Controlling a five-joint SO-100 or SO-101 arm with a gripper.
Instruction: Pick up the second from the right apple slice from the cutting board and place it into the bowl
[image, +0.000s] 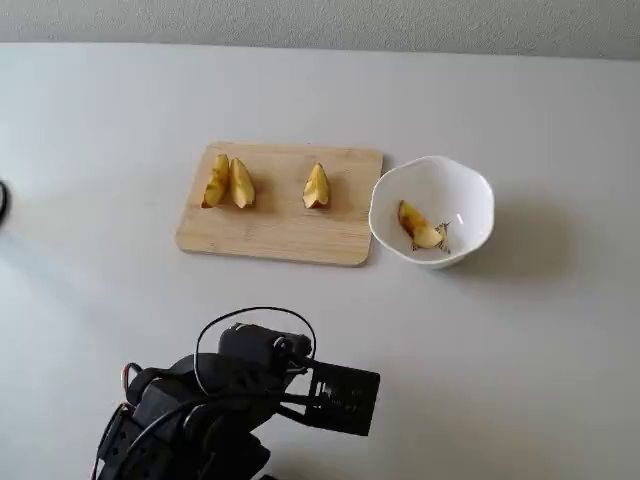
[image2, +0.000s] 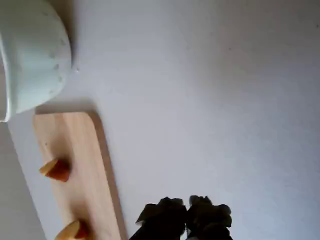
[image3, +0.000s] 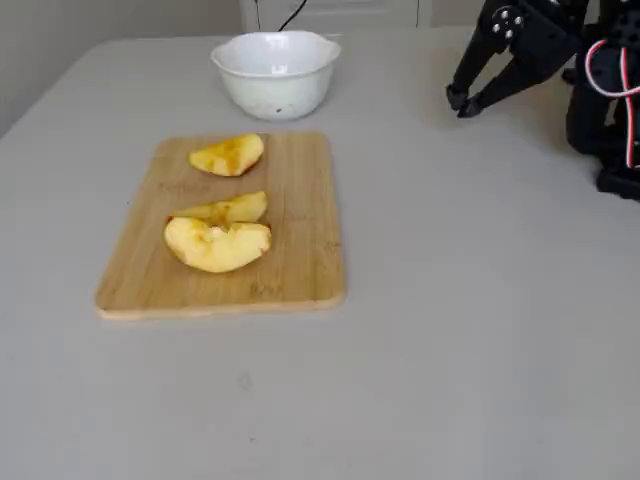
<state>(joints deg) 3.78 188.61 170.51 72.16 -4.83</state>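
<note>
In a fixed view from above, the folded black arm (image: 215, 410) sits at the lower left, well clear of the food. Above it, the light-wood cutting board (image: 270, 240) lies on the pale table (image: 540, 360). At the board's left end two apple wedges (image: 228, 183) stand touching each other; a third lone wedge (image: 316, 187) stands apart from them nearer the right end. Just beside the board's right edge is the white bowl (image: 470, 190), and inside it lies the apple slice (image: 419, 227), resting on the bottom next to a small dark drawing.

The wrist view shows the bowl's outer wall (image2: 35, 60) at the upper left, the board (image2: 75, 150) below it with two wedge tips showing near the left edge, and bare table to the right. The gripper (image2: 187, 215) enters from the bottom edge with its two dark fingertips pressed together and nothing between them, hanging over the table and apart from the board.

In a low fixed view, the board (image3: 300, 270) carries the touching pair (image3: 215, 235) in front and the single wedge (image3: 227, 155) behind; the bowl (image3: 275, 75) stands beyond it, its contents hidden by the rim. At the upper right the gripper (image3: 462, 101) points down towards the table, fingers closed
</note>
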